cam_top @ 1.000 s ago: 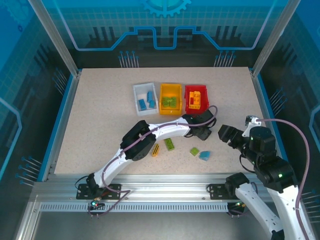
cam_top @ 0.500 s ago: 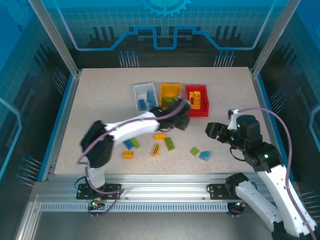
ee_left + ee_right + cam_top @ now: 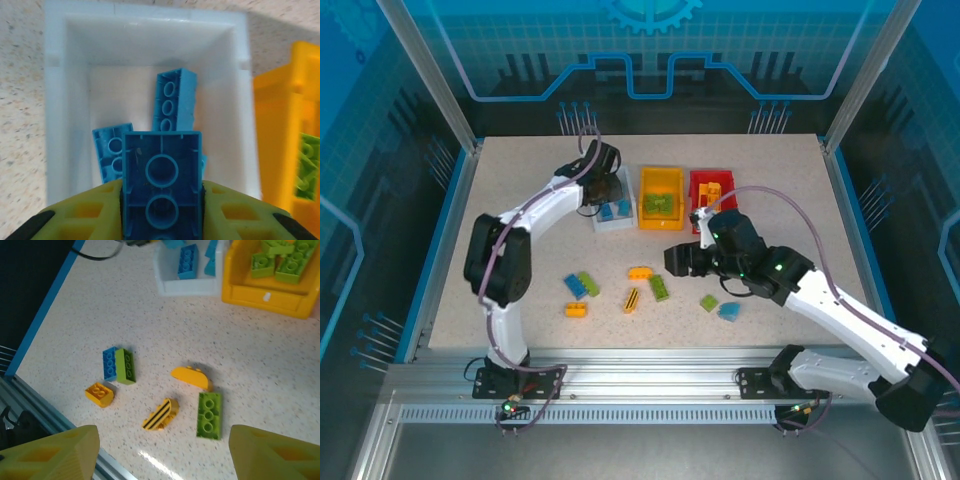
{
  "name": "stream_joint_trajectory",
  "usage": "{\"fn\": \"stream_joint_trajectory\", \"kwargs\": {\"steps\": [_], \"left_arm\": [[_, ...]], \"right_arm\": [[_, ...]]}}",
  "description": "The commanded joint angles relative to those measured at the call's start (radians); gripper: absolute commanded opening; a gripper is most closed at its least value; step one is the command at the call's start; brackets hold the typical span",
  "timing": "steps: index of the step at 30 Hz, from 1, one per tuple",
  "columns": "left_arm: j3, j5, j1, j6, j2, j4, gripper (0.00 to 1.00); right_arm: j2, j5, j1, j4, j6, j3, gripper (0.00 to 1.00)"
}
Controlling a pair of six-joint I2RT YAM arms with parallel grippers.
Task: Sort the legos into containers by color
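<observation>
Now the left arm has swung from the middle of the table [image 3: 520,270] across to the white bin [image 3: 65,100], which stands toward the far edge just beside the yellow bin [image 3: 280,130]. The left gripper [image 3: 604,184] is closed on a blue brick [image 3: 161,170] and holds it just above this bin, where other blue bricks [image 3: 172,100] already lie (so the colour matches). I judge that only the release is missing for this piece. The right arm has come in from the right edge. The right gripper [image 3: 680,261] hangs with its fingers spread wide and empty over the loose legos [image 3: 189,377] toward the near edge. A green brick [image 3: 209,415] and a striped yellow piece [image 3: 160,415] lie below, between its fingers, not touched.
</observation>
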Motion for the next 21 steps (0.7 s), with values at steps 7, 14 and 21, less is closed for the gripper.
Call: {"fn": "stream_joint_trajectory", "kwargs": {"steps": [7,14,21], "left_arm": [[0.111,0.092,0.044,-0.081,0.122,-0.043,0.48],[0.056,0.122,0.033,-0.081,0.010,-0.022,0.65],[-0.064,0.103,-0.004,-0.077,-0.231,-0.010,0.65]], "right_arm": [[0.072,0.015,0.038,0.100,0.007,0.030,0.71],[0.102,0.040,0.026,0.040,-0.039,0.029,0.73],[0.193,0.104,0.036,-0.147,-0.075,0.041,0.71]]}}
